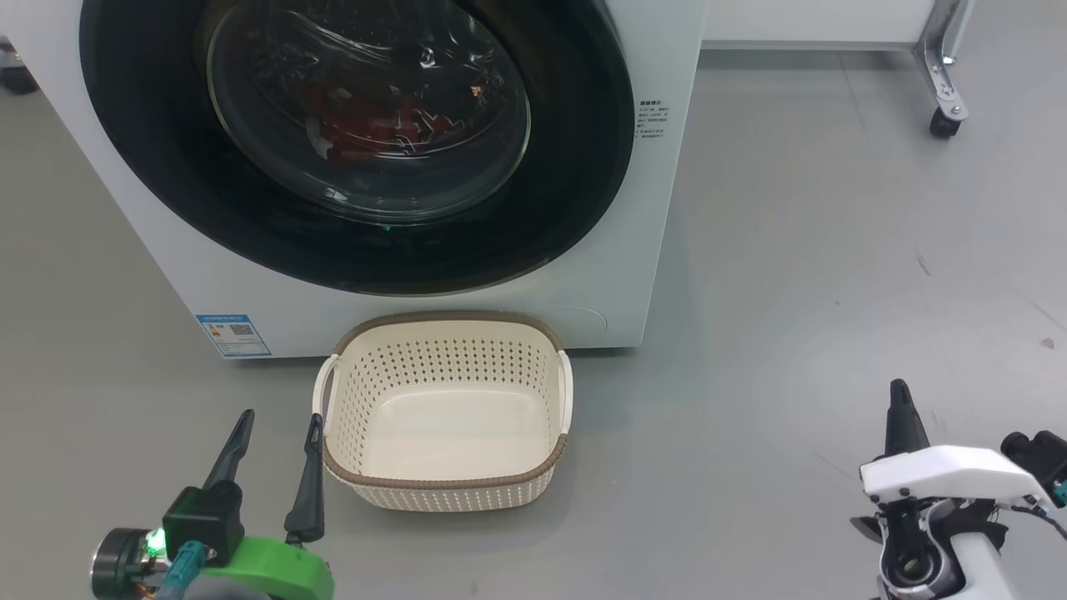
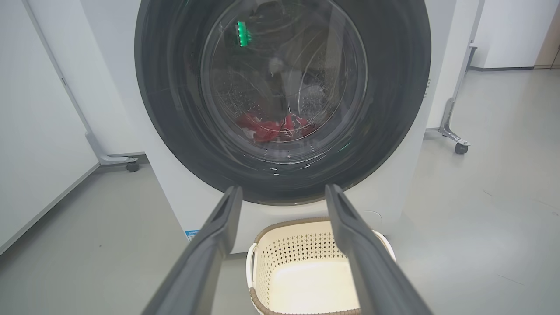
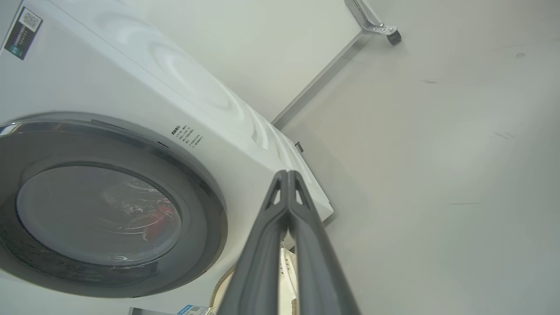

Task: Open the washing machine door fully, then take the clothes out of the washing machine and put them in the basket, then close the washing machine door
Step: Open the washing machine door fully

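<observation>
The white washing machine (image 1: 658, 208) stands ahead with its round black door (image 1: 133, 150) closed flat against the front. Red clothes (image 1: 367, 129) lie in the drum behind the glass window, also red clothes (image 2: 271, 127) in the left wrist view. The cream basket (image 1: 446, 483) sits empty on the floor right before the machine. My left gripper (image 1: 279, 429) is open at the lower left, just left of the basket, with nothing between its fingers (image 2: 218, 227). My right gripper (image 1: 899, 392) is shut and empty at the lower right, well away from the basket; its fingers (image 3: 286, 192) touch.
Grey floor (image 1: 834, 275) spreads wide to the right of the machine. A metal frame leg on a caster (image 1: 944, 121) stands at the far right. Another caster leg (image 2: 131, 165) and a white panel lie left of the machine. A blue label (image 1: 233, 335) marks the machine's low front.
</observation>
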You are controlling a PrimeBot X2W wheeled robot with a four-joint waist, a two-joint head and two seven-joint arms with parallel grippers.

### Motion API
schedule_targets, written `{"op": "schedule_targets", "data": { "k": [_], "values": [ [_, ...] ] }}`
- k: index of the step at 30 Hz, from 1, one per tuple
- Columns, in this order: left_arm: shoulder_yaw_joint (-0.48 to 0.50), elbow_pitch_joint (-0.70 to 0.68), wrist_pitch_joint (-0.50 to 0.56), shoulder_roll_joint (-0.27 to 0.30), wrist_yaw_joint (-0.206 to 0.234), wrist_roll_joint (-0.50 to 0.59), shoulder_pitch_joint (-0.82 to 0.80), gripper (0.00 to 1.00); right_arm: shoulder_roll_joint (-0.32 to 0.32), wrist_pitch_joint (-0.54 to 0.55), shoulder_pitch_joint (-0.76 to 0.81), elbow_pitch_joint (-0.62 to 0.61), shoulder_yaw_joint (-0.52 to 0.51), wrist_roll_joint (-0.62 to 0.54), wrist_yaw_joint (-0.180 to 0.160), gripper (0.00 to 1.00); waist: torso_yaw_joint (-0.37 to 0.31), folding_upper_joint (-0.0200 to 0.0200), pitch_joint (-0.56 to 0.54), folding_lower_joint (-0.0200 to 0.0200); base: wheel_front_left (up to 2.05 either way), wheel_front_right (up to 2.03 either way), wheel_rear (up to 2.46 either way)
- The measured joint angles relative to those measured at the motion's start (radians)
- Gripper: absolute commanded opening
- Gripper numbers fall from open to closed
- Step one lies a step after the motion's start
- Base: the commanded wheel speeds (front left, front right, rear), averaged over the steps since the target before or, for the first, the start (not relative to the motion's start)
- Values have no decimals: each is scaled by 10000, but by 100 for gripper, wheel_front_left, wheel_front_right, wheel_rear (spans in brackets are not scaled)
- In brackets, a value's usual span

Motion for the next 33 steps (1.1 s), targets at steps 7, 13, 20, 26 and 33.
{"op": "schedule_targets", "data": {
  "k": [7,13,20,26,33],
  "values": [
    [-10,-182,0,-44,-25,121,-221,100,2,1363,-1221,121,-895,2982,142,0,20,0,476,0,0,0,0],
    [-81,-416,0,-144,-38,228,-511,100,-35,2592,-2349,105,-1227,4792,203,0,77,0,922,0,0,0,0],
    [-115,-652,-2,-242,-38,297,-899,100,-90,3827,-3728,92,-1436,6017,199,0,209,0,1553,0,0,0,0],
    [-238,-911,-17,-368,-115,330,-1372,100,-357,4707,-4791,104,-1632,6660,-130,0,403,0,2125,0,0,0,0],
    [-297,-1078,-31,-445,-117,403,-1708,100,-692,5576,-6005,90,-1609,7108,-453,0,670,0,2694,0,0,0,0]
  ]
}}
